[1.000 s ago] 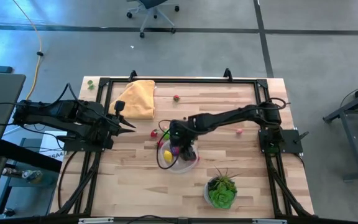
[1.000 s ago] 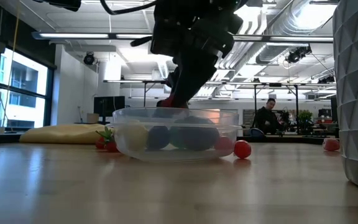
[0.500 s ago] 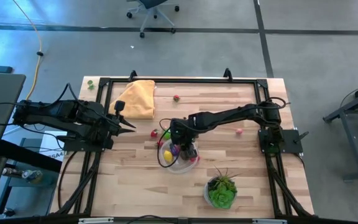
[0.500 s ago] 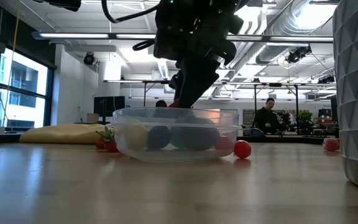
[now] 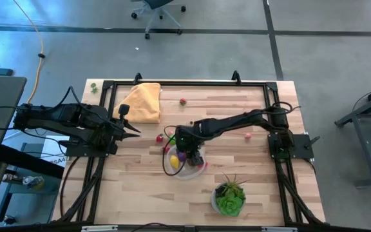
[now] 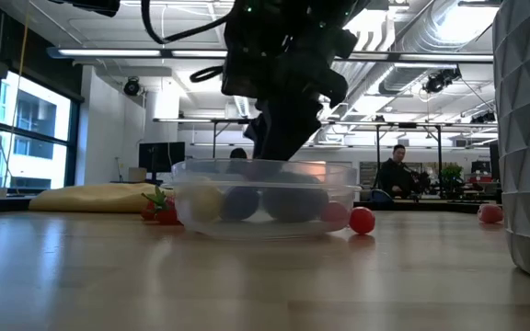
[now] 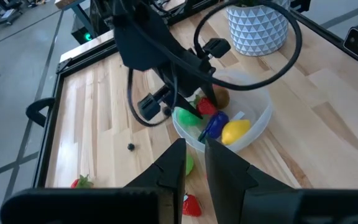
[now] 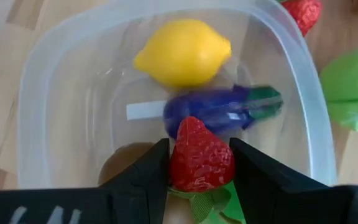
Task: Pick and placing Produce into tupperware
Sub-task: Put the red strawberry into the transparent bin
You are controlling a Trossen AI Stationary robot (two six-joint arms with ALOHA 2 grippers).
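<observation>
From above, the right arm covered part of the tupperware [image 5: 187, 162], so most of what lay inside was hard to see there. In the low view the food in the tub was only blurry lumps behind the cloudy plastic wall.

The right gripper [image 8: 201, 163] hung over the tub and squeezed a red strawberry [image 8: 200, 152] between its two dark fingers. Under the strawberry lay a yellow lemon [image 8: 183, 51] and a purple eggplant [image 8: 219, 110] with a green top. A white strip showed just beside the eggplant. The tub was squarish, clear and shallow, and it sat on the wooden table [image 5: 140, 187], near the middle.

More produce lay outside the tub. A floppy green leaf [image 8: 352, 90] and another strawberry [image 8: 302, 12] rested just beside its rim. A small red piece [image 5: 247, 135] sat on the far side of the right arm.

The left gripper [image 7: 193, 163] waited at the left edge of the table, well apart from the tub. Its fingers were nearly shut with nothing between them.

A soft yellow cloth [image 5: 142, 102] lay crumpled near the far left corner. A leafy plant stood in a white pot [image 7: 257, 26] with a bumpy triangle pattern, near the tub.
</observation>
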